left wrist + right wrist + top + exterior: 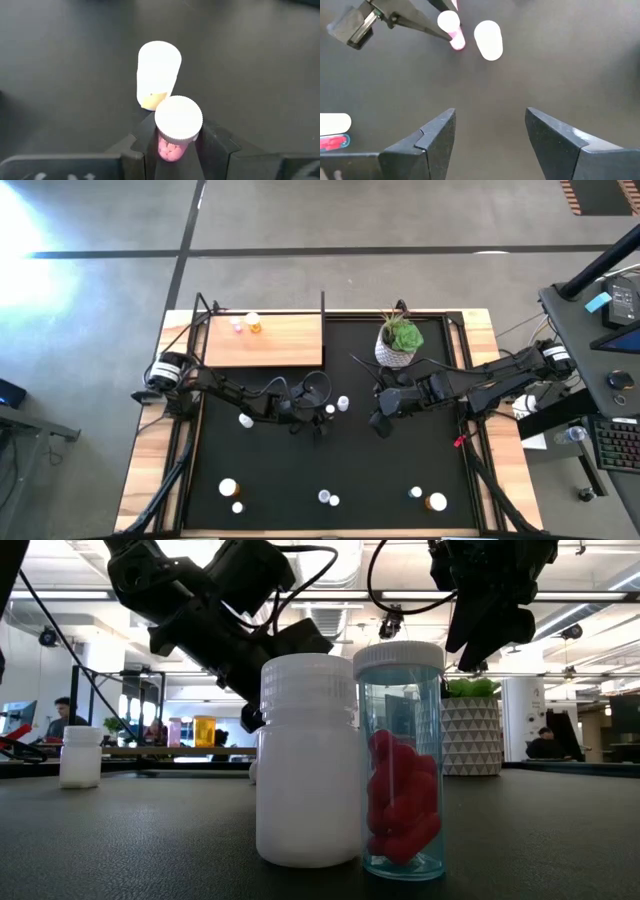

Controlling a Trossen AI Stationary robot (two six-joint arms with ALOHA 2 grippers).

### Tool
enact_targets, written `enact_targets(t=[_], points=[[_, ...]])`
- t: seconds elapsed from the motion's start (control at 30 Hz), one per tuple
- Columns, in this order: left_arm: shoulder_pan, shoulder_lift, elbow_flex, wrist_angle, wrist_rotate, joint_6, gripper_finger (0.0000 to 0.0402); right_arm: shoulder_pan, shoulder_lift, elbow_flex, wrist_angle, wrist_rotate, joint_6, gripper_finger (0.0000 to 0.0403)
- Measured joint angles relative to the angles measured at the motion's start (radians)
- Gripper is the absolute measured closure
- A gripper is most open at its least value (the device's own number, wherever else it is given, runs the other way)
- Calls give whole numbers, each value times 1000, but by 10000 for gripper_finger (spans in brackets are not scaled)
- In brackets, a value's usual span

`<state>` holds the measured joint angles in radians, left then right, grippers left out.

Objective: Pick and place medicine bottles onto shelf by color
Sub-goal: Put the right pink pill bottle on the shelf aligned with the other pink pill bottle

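Note:
My left gripper (323, 416) is at the middle of the black mat (270, 465), shut on a pink bottle (175, 142) with a white cap (178, 119). A white bottle (159, 70) stands on the mat right beside it; it also shows in the high view (343, 402). My right gripper (490, 130) is open and empty above the mat, a little to the right of these bottles (380, 420). The wooden shelf (285, 345) lies at the far left with a pink bottle (238, 326) and an orange bottle (254, 324) standing on it. My left gripper pinches the pink bottle's body (169, 150), just below its white cap, between the two fingers (215, 145). The fingers come from above, slanting down. The bottle stands upright in the hold. Whether its bottom is on the mat does not show.
A potted plant (399, 342) stands at the far middle, right of the shelf. A white bottle (246, 420) stands left of centre. Several bottles stand along the near edge, among them a white one (308, 760) and a clear one with red pills (402, 760).

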<state>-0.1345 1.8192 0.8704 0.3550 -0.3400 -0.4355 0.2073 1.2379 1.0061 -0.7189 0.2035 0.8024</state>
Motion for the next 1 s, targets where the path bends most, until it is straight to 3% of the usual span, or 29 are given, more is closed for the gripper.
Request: enact_targets(t=[0.2,0.5,0.73,1.0], points=[[0,-74,-9,-29,-24,4,312,0,0,0,1,0,0,174],[0,-351,-36,-355,-191,6,313,0,0,0,2,0,0,174],[3,-611,-235,-367,-317,-4,313,0,0,0,2,0,0,174],[17,-876,-425,-451,-570,-7,312,0,0,0,2,0,1,174]])
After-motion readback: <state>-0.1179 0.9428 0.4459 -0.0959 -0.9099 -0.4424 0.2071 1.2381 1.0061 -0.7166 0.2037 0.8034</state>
